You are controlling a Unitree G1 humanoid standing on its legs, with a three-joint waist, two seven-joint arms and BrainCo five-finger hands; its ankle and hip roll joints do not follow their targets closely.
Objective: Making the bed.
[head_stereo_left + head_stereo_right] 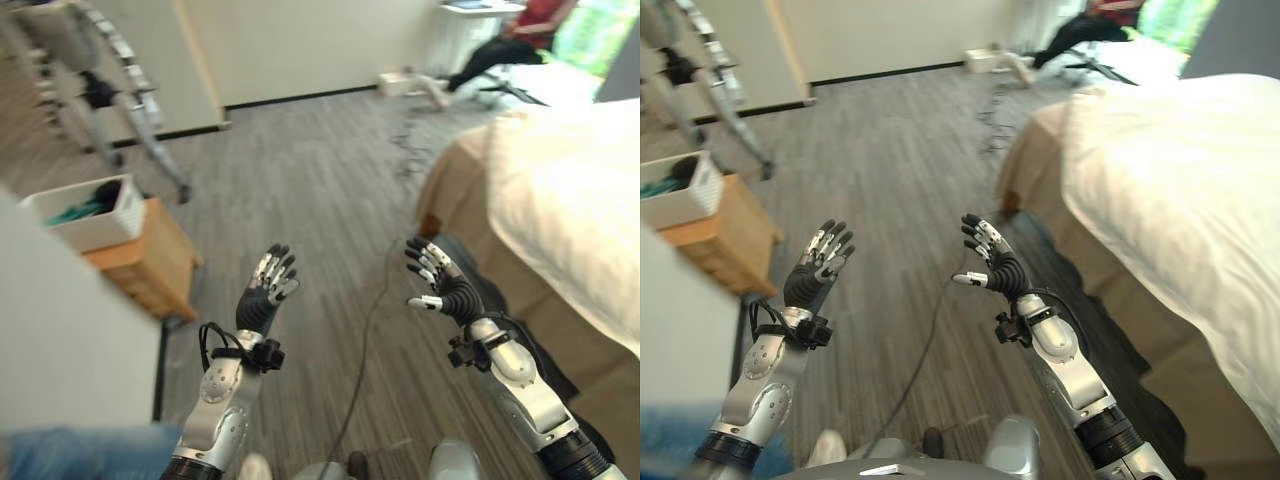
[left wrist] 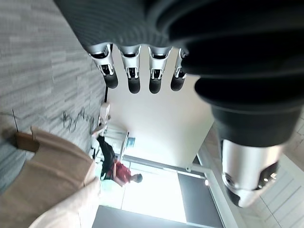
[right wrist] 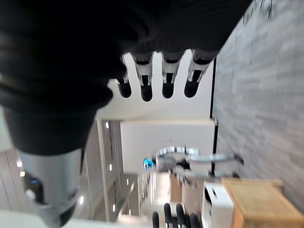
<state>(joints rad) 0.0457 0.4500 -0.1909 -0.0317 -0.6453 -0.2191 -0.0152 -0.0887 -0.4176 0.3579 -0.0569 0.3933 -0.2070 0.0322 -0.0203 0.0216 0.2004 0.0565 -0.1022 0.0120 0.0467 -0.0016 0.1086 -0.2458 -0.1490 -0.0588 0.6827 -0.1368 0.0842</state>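
Both your left hand (image 1: 268, 290) and right hand (image 1: 437, 282) hang open and empty; the white duvet (image 1: 1180, 190) looks soft and light, so pinch its near edge at the bed's (image 1: 1035, 150) corner.

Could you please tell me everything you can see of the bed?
The bed stands to the robot's right on grey wood-look flooring. A white, softly wrinkled duvet covers its top and hangs over the near side; below it, a tan skirt wraps the base and corner. Neither the left hand nor the right hand touches it.
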